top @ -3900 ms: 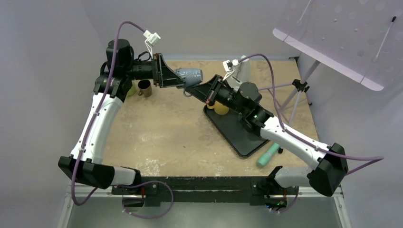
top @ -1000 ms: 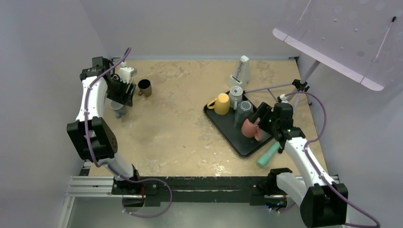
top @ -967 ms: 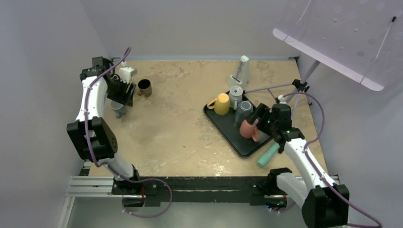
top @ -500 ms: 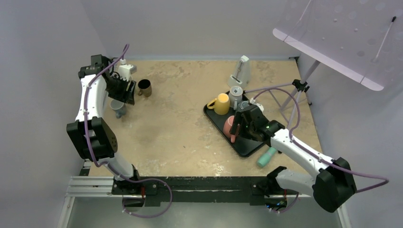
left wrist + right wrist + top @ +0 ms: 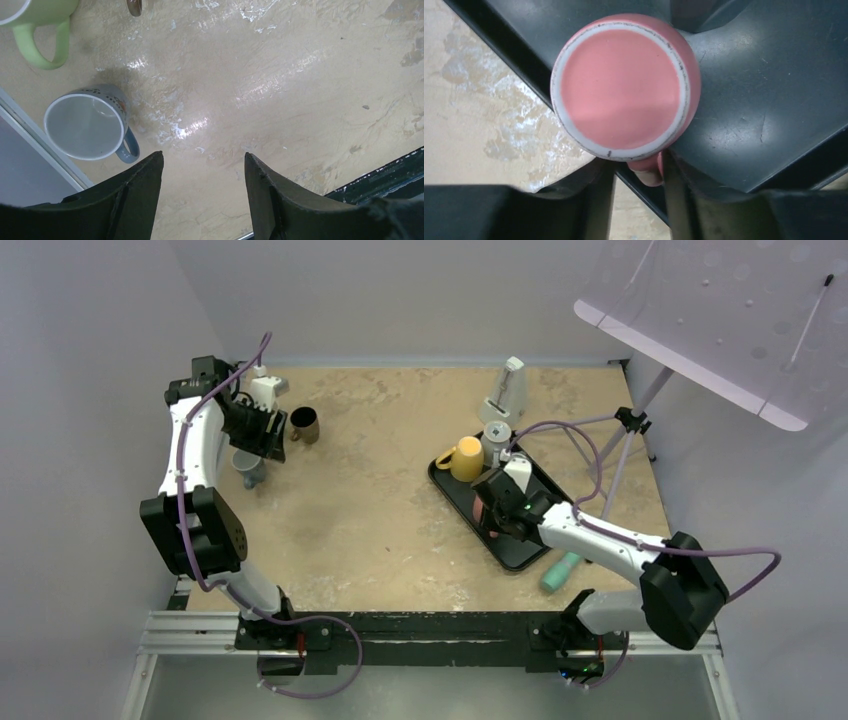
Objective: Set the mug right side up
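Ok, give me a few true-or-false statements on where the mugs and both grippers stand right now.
1. The pink mug shows its base to the right wrist camera. True.
2. The left gripper holds the blue-grey mug. False: it is open and empty, and that mug stands mouth up on the table, apart from it.
3. The pink mug's handle sits between the right gripper's fingers. True.
4. The green mug is on the black tray. False: it is on the table, near the blue-grey mug.
5. The yellow mug is on the black tray. True.

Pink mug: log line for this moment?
pink mug: bottom up, over tray edge | right jaws: closing on handle | left jaws: open
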You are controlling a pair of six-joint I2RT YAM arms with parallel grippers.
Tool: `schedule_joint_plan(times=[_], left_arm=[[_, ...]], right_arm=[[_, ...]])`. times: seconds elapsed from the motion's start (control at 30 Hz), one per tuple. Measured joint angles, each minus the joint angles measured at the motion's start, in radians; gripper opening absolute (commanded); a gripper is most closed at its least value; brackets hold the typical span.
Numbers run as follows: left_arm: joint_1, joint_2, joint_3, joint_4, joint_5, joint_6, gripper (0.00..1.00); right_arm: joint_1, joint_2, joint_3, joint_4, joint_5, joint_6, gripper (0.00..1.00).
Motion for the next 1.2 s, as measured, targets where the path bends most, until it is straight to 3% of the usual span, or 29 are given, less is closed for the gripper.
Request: schedule_joint_plan(times=[0.07, 0.1, 0.2, 0.27, 0.4, 0.43, 0.47, 0.53, 0.63, 0.8, 1.0, 1.2], left_arm=[[0.000, 0.000, 0.000, -0.003, 0.002, 0.000, 0.64], [0.000, 0.000, 0.000, -0.004, 0.004, 0.000, 0.65], [0.000, -0.001, 0.000, -0.010, 0.017, 0.000, 0.66], [0.000, -0.005, 0.000, -0.022, 0.033, 0.002, 0.75], [0.000, -0.035, 0.016, -0.069, 0.100, -0.002, 0.79], [-0.002, -0.043, 0.026, -0.084, 0.119, -0.008, 0.82], [-0.004, -0.052, 0.046, -0.105, 0.151, -0.021, 0.95], [-0.014, -0.069, 0.105, -0.145, 0.233, -0.040, 1.00], [-0.047, -0.097, 0.193, -0.196, 0.380, -0.095, 1.00], [-0.154, -0.187, 0.270, -0.180, 0.599, -0.245, 0.98], [-0.259, -0.366, 0.173, 0.139, 0.799, -0.627, 0.89], [-0.307, -0.372, 0.128, 0.397, 0.859, -0.879, 0.78]], right_arm=[[0.001, 0.014, -0.001, 0.022, 0.014, -0.006, 0.04], [0.001, 0.019, -0.002, 0.032, 0.024, -0.012, 0.00], [0.001, 0.026, -0.003, 0.058, 0.042, -0.015, 0.00], [0.000, 0.022, -0.005, 0.053, 0.046, -0.019, 0.00], [-0.001, -0.050, -0.018, 0.022, 0.018, -0.050, 0.00], [-0.001, -0.090, -0.018, 0.016, -0.001, -0.064, 0.00], [-0.001, -0.137, -0.018, 0.017, -0.023, -0.074, 0.00], [-0.001, -0.235, -0.013, 0.032, -0.067, -0.092, 0.00], [-0.001, -0.363, 0.034, 0.087, -0.144, -0.105, 0.00], [-0.001, -0.382, 0.123, 0.295, -0.277, -0.080, 0.00], [-0.001, -0.260, 0.179, 0.617, -0.458, 0.014, 0.00], [0.003, -0.130, 0.241, 0.782, -0.586, 0.081, 0.00]])
